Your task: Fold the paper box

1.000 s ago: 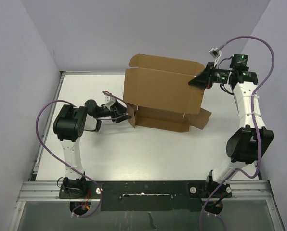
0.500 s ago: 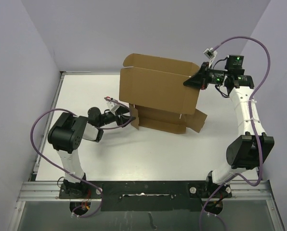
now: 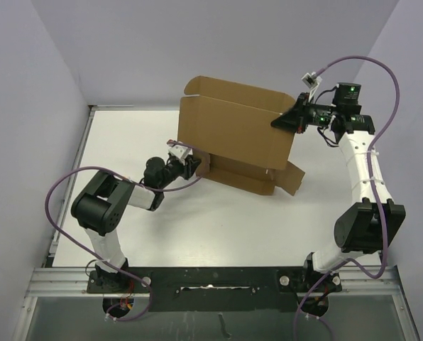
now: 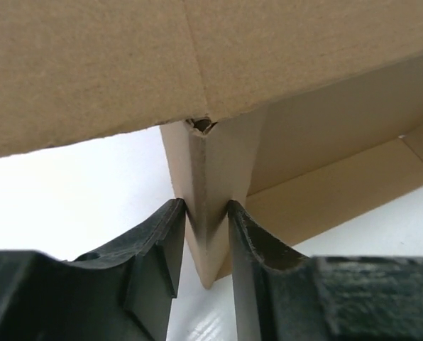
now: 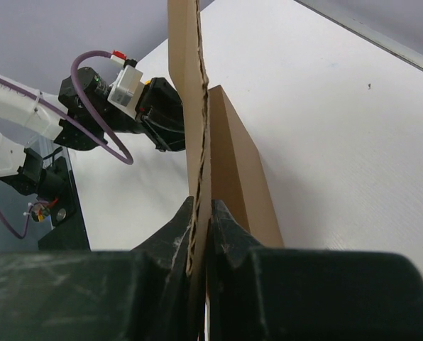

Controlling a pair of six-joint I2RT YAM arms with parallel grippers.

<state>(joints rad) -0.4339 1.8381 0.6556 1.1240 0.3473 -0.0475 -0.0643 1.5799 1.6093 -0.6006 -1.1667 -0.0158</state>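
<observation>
Plain brown cardboard mailer box, part-folded, w/ white table under it. L gripper at box's lower-left corner, jaws pinching narrow side flap. R gripper at box's upper-right edge, jaws clamped on tall panel.

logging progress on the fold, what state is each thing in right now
paper box, partly folded, open, tall panel upright
left gripper, jaws shut on the box's low corner flap
right gripper, jaws shut on the tall panel's top edge
</observation>
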